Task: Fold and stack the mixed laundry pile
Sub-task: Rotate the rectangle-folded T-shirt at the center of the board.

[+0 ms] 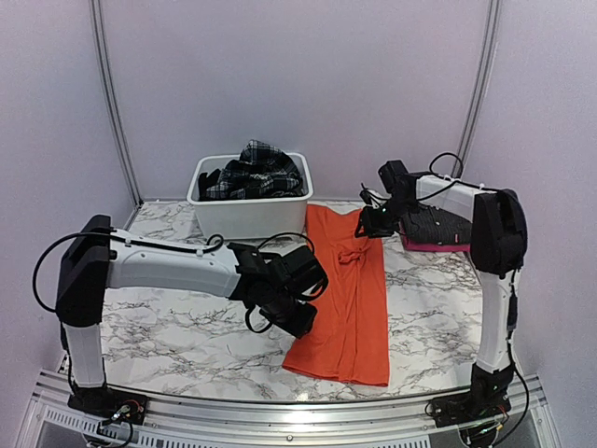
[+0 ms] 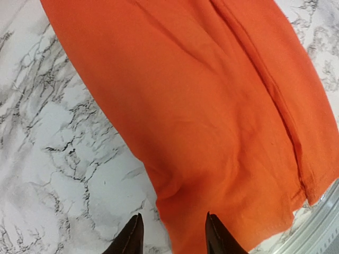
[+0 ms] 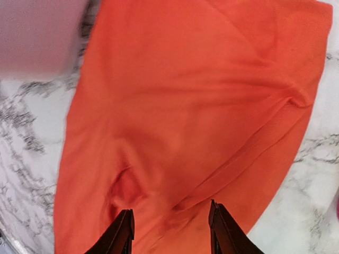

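The orange T-shirt lies flat on the marble tabletop, folded lengthwise into a long narrow strip. It runs from just beside the white tub down toward the near edge. Most of it is smooth, with a small bunched knot of wrinkles near its far end. The plaid skirt is heaped in the tub, with a dark cloth beside it. Off to the right, a dark grey dotted piece rests on a pink cloth.

The left arm has its jaws apart, low over the strip's left edge toward the near end. One finger is over bare marble and the other over orange cloth, with nothing pinched between them. The right arm also has its jaws apart, over the shirt's far part. Both of its fingers are over the fabric, and a raised wrinkle sits just by one of them. I can't tell whether the tips touch the cloth.
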You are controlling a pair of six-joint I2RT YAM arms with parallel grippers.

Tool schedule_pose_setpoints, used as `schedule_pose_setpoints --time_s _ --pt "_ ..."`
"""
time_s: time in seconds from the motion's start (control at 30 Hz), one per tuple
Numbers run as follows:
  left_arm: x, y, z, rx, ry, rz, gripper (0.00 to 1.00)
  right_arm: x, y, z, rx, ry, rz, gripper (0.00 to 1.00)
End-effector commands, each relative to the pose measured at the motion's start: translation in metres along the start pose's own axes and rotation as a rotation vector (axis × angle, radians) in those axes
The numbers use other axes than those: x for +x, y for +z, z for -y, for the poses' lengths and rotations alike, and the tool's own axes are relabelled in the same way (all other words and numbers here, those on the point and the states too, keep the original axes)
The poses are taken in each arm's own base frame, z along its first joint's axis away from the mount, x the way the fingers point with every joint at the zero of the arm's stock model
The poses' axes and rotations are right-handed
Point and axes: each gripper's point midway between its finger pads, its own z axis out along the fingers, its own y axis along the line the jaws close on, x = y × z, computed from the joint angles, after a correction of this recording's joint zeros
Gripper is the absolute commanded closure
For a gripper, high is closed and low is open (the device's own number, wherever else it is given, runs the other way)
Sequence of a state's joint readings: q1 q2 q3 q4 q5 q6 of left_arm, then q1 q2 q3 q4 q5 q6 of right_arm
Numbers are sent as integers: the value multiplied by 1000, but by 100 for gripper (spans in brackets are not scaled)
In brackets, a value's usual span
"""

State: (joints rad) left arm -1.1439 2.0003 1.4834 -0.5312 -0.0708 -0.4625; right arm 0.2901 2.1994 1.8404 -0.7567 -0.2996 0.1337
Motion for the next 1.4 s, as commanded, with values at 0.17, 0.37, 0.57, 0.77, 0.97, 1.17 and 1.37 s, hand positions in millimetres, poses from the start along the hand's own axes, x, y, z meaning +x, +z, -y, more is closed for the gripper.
schedule_pose_setpoints --time_s 0.17,0.37,0.57,0.77,0.97,1.17,1.37 --pt "31 -8 25 43 248 -49 70 57 -7 -96 -148 -89 -18 57" --pt "57 18 30 26 272 -130 79 76 21 -109 -194 -91 -59 57" --pt "93 25 45 42 224 -229 80 88 57 -103 -207 -66 -113 59" --pt "114 8 78 103 112 -271 79 89 77 -98 -202 -47 -135 59" --pt "94 -6 51 1 66 -172 56 66 43 -119 -253 -70 -81 57" --pt "39 -62 36 -45 18 92 5 61 -55 -144 -301 -78 26 49" --pt "30 -87 15 19 -164 170 1 126 -100 -136 -318 54 -10 48"
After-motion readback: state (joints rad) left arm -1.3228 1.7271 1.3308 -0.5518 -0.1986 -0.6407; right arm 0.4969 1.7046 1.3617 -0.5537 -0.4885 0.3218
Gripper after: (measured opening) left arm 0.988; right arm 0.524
